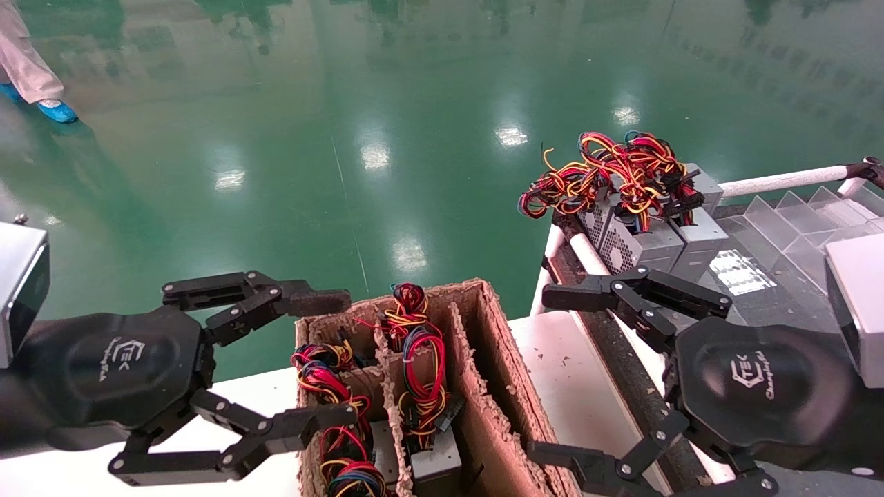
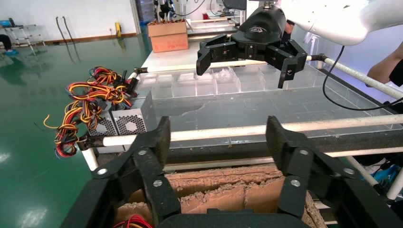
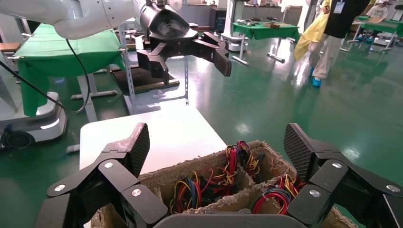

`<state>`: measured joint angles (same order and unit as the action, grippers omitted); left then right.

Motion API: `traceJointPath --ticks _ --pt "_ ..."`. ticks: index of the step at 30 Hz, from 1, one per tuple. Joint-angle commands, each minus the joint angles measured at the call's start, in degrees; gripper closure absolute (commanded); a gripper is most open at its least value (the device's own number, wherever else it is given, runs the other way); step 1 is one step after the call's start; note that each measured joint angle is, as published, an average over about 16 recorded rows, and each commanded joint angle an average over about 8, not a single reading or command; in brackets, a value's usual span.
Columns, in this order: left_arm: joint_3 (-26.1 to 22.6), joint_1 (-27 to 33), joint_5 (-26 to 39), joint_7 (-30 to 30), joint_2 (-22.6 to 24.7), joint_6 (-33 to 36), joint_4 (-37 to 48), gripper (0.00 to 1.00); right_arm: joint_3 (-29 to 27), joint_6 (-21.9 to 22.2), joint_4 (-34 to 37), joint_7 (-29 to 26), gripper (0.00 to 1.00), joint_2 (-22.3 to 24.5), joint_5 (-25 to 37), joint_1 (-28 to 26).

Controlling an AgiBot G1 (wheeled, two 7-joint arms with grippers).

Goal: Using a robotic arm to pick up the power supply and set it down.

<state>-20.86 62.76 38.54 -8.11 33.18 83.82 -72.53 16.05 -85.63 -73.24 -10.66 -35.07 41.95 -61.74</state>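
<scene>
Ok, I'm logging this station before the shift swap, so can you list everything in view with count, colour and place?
Cardboard box: one, brown, with dividers, on the white table between the two grippers.
Power supplies in the box: at least two, grey, with red, yellow and blue wire bundles, in the left compartments; the right compartment looks empty.
Power supplies on the rack: at least two, grey, at its far left corner, wires on top.
Clear dividers: several, transparent, on the rack at right.
Floor: green, glossy.
Left gripper: black, open, left of the box.
Right gripper: black, open, right of the box.
</scene>
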Motion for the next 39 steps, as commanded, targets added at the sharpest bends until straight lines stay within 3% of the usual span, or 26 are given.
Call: traceJointPath --ticks 1,26,27,34,35,39 --pt "0.0 0.0 0.0 0.0 0.0 0.0 0.0 1.0 0.0 0.0 0.0 0.0 0.0 0.0 0.0 0.0" --pt "0.0 0.0 0.0 0.0 0.0 0.0 0.0 1.0 0.0 0.0 0.0 0.0 0.0 0.0 0.0 0.0" --pt "0.0 0.0 0.0 0.0 0.0 0.0 0.0 0.96 0.0 0.0 0.0 0.0 0.0 0.0 0.0 0.0" --pt "0.0 0.0 0.0 0.0 0.0 0.0 0.0 0.09 0.0 0.04 -0.01 -0.01 0.0 0.01 0.03 0.03" --pt "0.0 0.0 0.0 0.0 0.0 0.0 0.0 0.0 0.02 0.12 0.03 -0.02 0.0 0.01 0.11 0.04" --pt "0.0 0.0 0.0 0.0 0.0 0.0 0.01 0.0 0.35 1.07 0.39 -0.36 0.0 -0.11 1.06 -0.02"
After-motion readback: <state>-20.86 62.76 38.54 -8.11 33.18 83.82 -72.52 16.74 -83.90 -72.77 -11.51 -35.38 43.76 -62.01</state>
